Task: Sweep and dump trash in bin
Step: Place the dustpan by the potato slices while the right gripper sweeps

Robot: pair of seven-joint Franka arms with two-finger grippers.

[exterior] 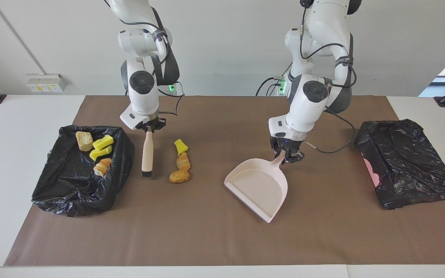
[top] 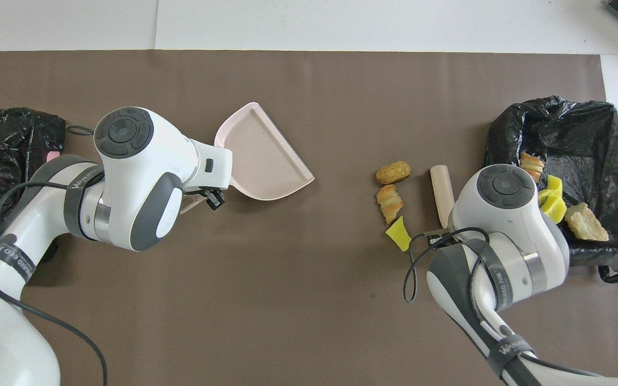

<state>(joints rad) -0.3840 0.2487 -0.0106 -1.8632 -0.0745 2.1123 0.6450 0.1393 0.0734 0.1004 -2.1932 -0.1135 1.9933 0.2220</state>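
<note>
Gripping the thin handle of the pale pink plastic dustpan (exterior: 259, 187), the left gripper (exterior: 286, 155) has its jaws closed on it over the brown paper table mat (exterior: 222, 235), and the pan slants down and away from those jaws with its open mouth turned toward the right arm's end of the table. Below the right gripper (exterior: 150, 128), whose jaws are clamped shut on the top of the beige wooden brush with black bristles (exterior: 146, 156), the brush slants forward with its bristle tip at the mat.

Three loose pieces of trash lie in a short row between the two sets of jaws, just beside the brush and well apart from the dustpan: a yellow sponge scrap (exterior: 180, 147), a striped orange-and-tan pastry roll (exterior: 183, 161) and a golden-brown bread lump (exterior: 179, 176).

Four more pieces rest inside the open bin lined with a black plastic bag (exterior: 72, 193), which sits beside the right gripper at the right arm's end of the table. A second bundle of crumpled black plastic (exterior: 408, 162) lies past the left gripper at the left arm's end.
</note>
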